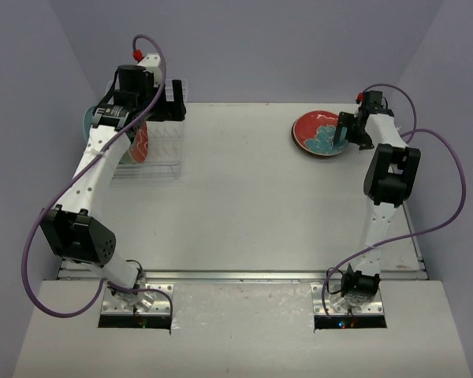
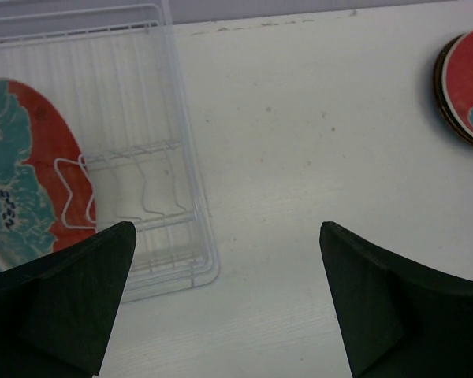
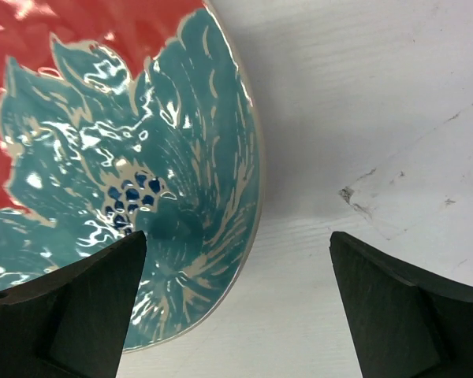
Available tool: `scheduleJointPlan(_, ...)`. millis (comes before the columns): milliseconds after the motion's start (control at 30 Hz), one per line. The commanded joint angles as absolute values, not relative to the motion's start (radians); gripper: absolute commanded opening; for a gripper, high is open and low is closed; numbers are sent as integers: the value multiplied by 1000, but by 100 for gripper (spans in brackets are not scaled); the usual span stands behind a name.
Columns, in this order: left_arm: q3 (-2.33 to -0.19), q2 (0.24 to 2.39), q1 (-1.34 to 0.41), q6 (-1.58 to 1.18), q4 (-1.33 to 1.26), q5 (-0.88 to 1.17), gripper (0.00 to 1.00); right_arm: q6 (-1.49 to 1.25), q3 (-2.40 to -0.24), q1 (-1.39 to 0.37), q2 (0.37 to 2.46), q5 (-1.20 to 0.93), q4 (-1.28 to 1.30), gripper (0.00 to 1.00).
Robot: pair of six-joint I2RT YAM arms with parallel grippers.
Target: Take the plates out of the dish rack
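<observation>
The white wire dish rack [image 1: 162, 160] stands at the far left. A red and teal plate [image 1: 140, 145] stands upright in it, and a teal plate's edge [image 1: 87, 126] shows behind my left arm. My left gripper [image 1: 173, 102] hovers open over the rack's right side, holding nothing. In the left wrist view the rack [image 2: 177, 169] and its plate [image 2: 31, 177] lie to the left of the gripper [image 2: 225, 303]. Another red and teal plate [image 1: 315, 132] lies flat at the far right. My right gripper [image 3: 236, 307] is open astride that plate's [image 3: 126, 150] rim, not touching it.
In the left wrist view the flat plate [image 2: 467, 79] shows a dark rim beneath it, as if it lies on another plate. Grey walls close in the table at the back and on both sides. The table's right edge [image 1: 414, 228] runs beside my right arm.
</observation>
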State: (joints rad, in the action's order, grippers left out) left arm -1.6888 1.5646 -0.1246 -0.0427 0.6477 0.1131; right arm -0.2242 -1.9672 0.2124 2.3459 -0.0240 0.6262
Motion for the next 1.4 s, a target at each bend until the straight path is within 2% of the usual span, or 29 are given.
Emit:
scheduleJointPlan(0,-1737,1572,-124,-48,626,-153,100,-123,-1926,172,2249,126,562,99)
scheduleJointPlan(100,-1773,1602,-119,18,647,-261,100,-123,-1884,166,2194,81,544,99)
scheduleJointPlan(167,-1841,1670,-105,49,696,-302,95,-112,-1841,157,2148,37,520,99)
scheduleJointPlan(300,-1968,1783,-54,68,770,-347,72,-87,-1732,126,2036,13,479,99)
scheduleJointPlan(400,-2006,1844,-40,95,765,-423,61,-80,-1663,112,1956,6,459,99)
scheduleJointPlan(500,-2009,1894,-30,125,741,-500,61,-82,-1613,105,1881,-32,459,99)
scheduleJointPlan(700,-2002,1990,-10,129,740,-568,66,-88,-1545,103,1799,-82,477,99)
scheduleJointPlan(767,-1994,2011,-6,129,737,-572,64,-90,-1508,101,1771,-98,478,99)
scheduleJointPlan(867,-1979,2030,-2,127,727,-568,56,-94,-1478,101,1748,-110,468,99)
scheduleJointPlan(900,-1976,2034,-1,127,721,-568,47,-94,-1463,101,1738,-118,465,99)
scheduleJointPlan(1000,-1973,2043,0,127,715,-571,28,-94,-1448,98,1723,-130,468,99)
scheduleJointPlan(1033,-1976,2045,0,130,713,-574,18,-94,-1447,97,1720,-135,472,99)
scheduleJointPlan(1133,-1975,2037,0,150,701,-586,2,-97,-1443,95,1705,-150,478,99)
scheduleJointPlan(1367,-2006,1971,-1,227,644,-643,0,-107,-1433,84,1677,-181,473,99)
